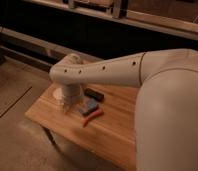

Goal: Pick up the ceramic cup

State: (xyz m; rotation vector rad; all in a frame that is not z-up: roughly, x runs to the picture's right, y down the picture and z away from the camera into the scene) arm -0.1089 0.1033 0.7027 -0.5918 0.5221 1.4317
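The robot's pale arm (107, 70) fills the right side of the frame and reaches leftward across the centre, bending down at a rounded wrist just left of the middle. Below that wrist the gripper (67, 104) hangs over the left end of a wooden table (112, 132), well clear of the tabletop. Whether it is spread or closed on anything cannot be told, since the wrist housing covers most of it. The ceramic cup (58, 93) shows only as a cream-white rounded patch at the left edge of the wrist, on the table's far left corner. It appears right beside the gripper in the view, mostly hidden behind it. Just right of the gripper lies a blue block (88, 106), flat on the wood. Behind the block, toward the upper centre, rests a small black oblong object (94, 94). In front of the block lies a slim red tool (93, 117) — angled, with its tip pointing to the lower left. A tan floor (14, 130) occupies the lower left of the frame, and a dark wall with pale horizontal rails (142, 20) runs across the top.
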